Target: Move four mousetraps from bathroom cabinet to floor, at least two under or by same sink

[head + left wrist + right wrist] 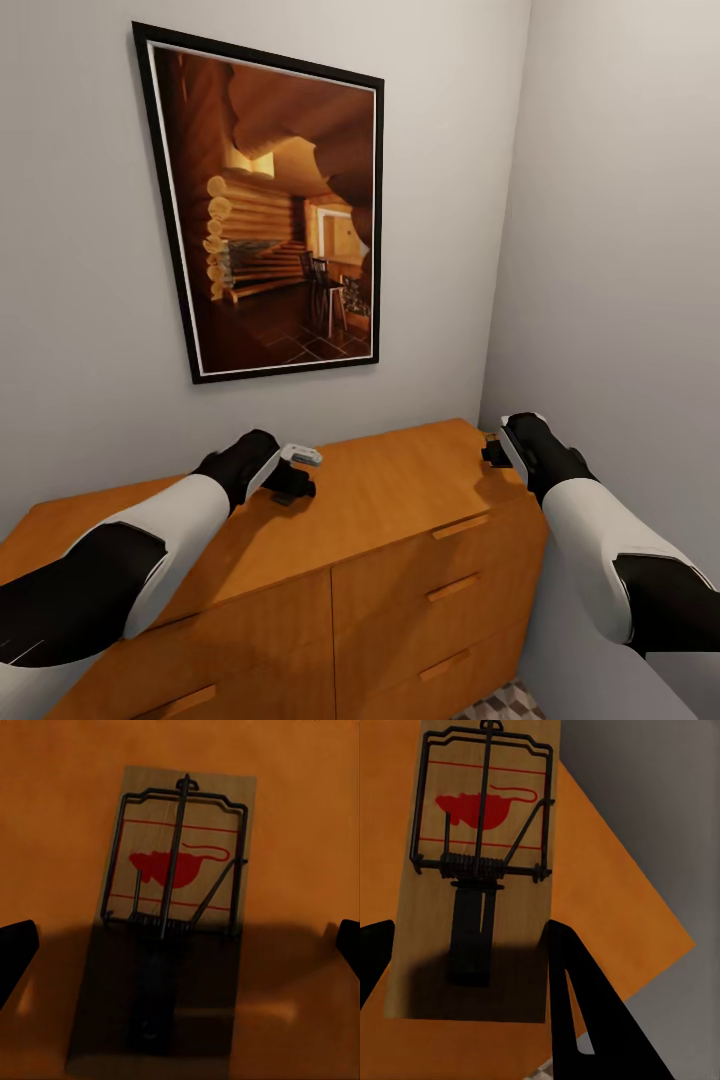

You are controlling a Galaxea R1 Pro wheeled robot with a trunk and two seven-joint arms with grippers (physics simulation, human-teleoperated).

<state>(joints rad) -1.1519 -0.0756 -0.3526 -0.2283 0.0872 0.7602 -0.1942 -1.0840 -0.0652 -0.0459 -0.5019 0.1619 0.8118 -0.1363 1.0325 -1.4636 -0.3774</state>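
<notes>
Right gripper (469, 967) straddles a mousetrap (480, 870) at the cabinet (400, 500) top's corner, fingers apart, not yet clamped. Left gripper (180, 945) wide open above a second mousetrap (176, 892) mid-top. Judging: neither lifted yet, none seen on the floor.

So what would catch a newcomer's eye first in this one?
Probably the big black-framed picture of a log-cabin interior, hung on the grey wall above the orange-brown cabinet. Next, both arms reach over the cabinet top, and each wrist view looks down on a mousetrap printed with a red mouse, lying between the open fingers.
</notes>
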